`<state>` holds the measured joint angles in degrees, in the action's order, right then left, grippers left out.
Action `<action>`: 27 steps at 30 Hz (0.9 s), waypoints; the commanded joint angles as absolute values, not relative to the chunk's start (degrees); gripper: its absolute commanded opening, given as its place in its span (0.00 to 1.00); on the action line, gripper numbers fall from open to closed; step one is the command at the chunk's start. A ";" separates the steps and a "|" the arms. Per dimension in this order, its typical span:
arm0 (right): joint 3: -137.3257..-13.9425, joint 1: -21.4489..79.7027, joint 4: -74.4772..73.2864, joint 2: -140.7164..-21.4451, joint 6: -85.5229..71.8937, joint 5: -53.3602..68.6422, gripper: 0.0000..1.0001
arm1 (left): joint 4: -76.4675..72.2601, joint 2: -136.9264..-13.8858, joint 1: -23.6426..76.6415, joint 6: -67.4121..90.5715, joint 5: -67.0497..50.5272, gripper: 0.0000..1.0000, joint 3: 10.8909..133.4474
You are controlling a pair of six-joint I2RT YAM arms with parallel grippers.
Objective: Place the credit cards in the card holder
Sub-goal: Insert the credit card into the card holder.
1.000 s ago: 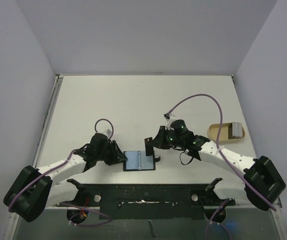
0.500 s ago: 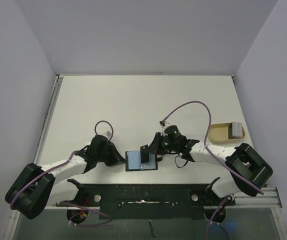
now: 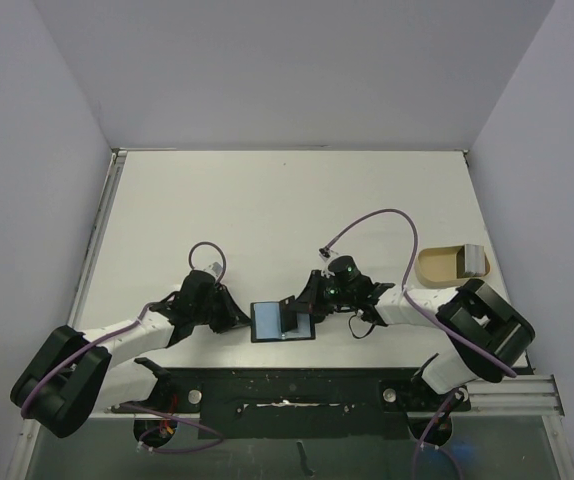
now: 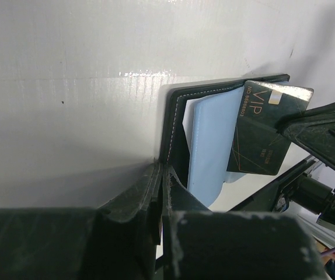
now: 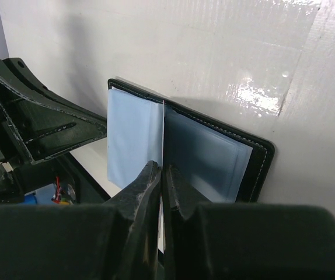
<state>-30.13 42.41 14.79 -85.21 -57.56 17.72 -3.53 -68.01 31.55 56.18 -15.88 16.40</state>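
The card holder [image 3: 270,322] lies open near the table's front edge, black outside with pale blue sleeves inside [image 4: 208,140] [image 5: 214,157]. My left gripper [image 3: 235,318] [image 4: 163,175] is shut on its left edge. My right gripper [image 3: 303,304] [image 5: 163,175] is shut on a dark credit card with VIP lettering [image 4: 260,137]. It holds the card on edge [image 5: 163,134] over the wallet's middle fold, its lower edge against the blue sleeves. Another grey credit card [image 3: 472,261] lies in the tan tray.
The tan shallow tray [image 3: 435,266] sits at the right side of the table. A black mounting rail [image 3: 287,390] runs along the near edge below the wallet. Grey walls enclose the table on three sides.
My right gripper has moved left and down with the card, from beside the wallet's right edge to over its middle. The left gripper has closed on the wallet's left edge.
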 commanded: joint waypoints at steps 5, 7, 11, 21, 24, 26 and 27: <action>-29.00 42.71 22.28 -86.31 -59.45 20.73 0.03 | -6.07 -67.46 31.94 56.35 -15.95 0.00 16.35; -29.09 42.71 22.24 -86.60 -59.65 20.85 0.03 | -6.15 -67.43 32.07 56.42 -15.86 0.00 16.26; -28.77 42.71 23.02 -86.79 -60.45 21.57 0.03 | -6.00 -67.40 32.12 56.59 -15.66 0.00 16.17; -28.53 42.71 18.31 -86.78 -59.99 18.57 0.04 | -5.25 -67.41 32.50 56.95 -15.05 0.00 16.41; -28.16 42.80 17.34 -86.35 -59.73 17.58 0.06 | -5.02 -67.54 32.56 56.95 -14.86 0.00 16.37; -28.17 42.83 16.26 -86.15 -59.37 16.97 0.08 | -5.01 -67.71 32.58 57.03 -14.76 0.00 16.30; -28.21 42.81 15.79 -86.07 -59.27 16.69 0.09 | -4.93 -67.75 32.59 57.08 -14.76 0.00 16.34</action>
